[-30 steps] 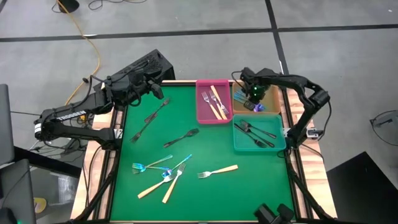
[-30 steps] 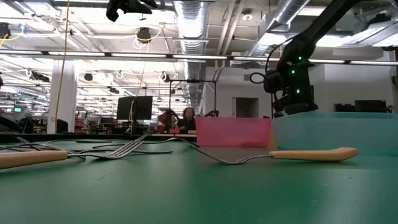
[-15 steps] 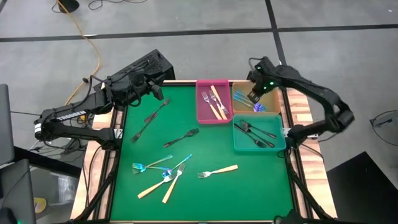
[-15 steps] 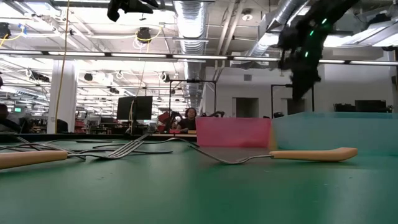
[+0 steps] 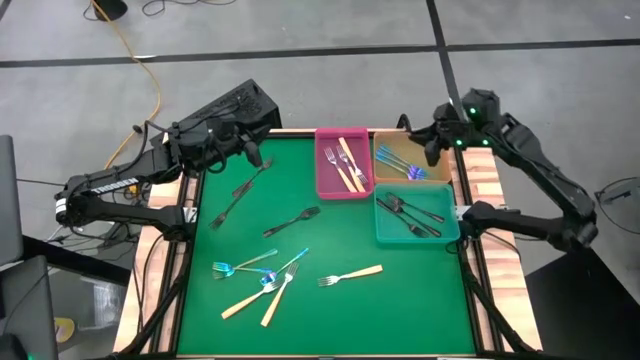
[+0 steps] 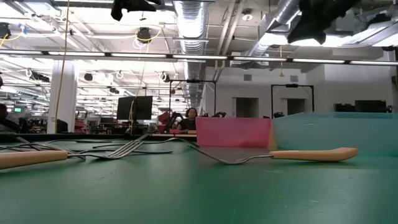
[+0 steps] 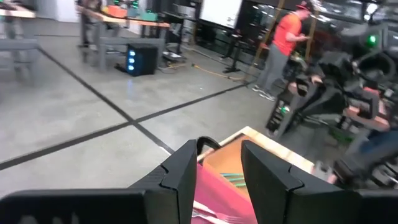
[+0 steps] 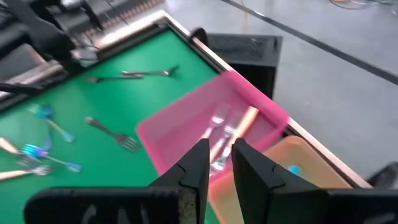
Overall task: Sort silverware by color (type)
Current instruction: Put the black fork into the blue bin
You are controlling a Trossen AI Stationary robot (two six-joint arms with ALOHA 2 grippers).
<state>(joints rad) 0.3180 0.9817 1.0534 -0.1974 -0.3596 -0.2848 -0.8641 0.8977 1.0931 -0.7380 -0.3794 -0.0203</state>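
Nine forks lie loose on the green mat (image 5: 330,245), short of the pink bin (image 5: 343,190): two dark ones near the mat's left edge (image 5: 240,190), a third dark fork (image 5: 292,221) midway between that pair and the pink bin, and, farthest from the bin, a tangle of blue and tan-handled forks (image 5: 262,277) with one tan-handled fork (image 5: 351,274) lying apart beside it. The pink bin holds three tan-handled forks; the orange bin (image 5: 410,178) touching its right side holds blue ones; the teal bin (image 5: 416,238) just in front of the orange holds dark ones.

My right pincer (image 5: 433,142) hangs above the orange bin, on the side away from the pink one, fingers (image 8: 194,163) nearly together with nothing between them. My left pincer (image 7: 219,163) waits at the mat's far left corner, well apart from the pink bin, fingers parted and empty.

The tangle is the hazard, I judge: blue and tan forks cross each other there, so a grab could lift two kinds at once or drag a neighbour along. The forks are slim, glossy and flat on the mat, so they could easily slip from a pinch.
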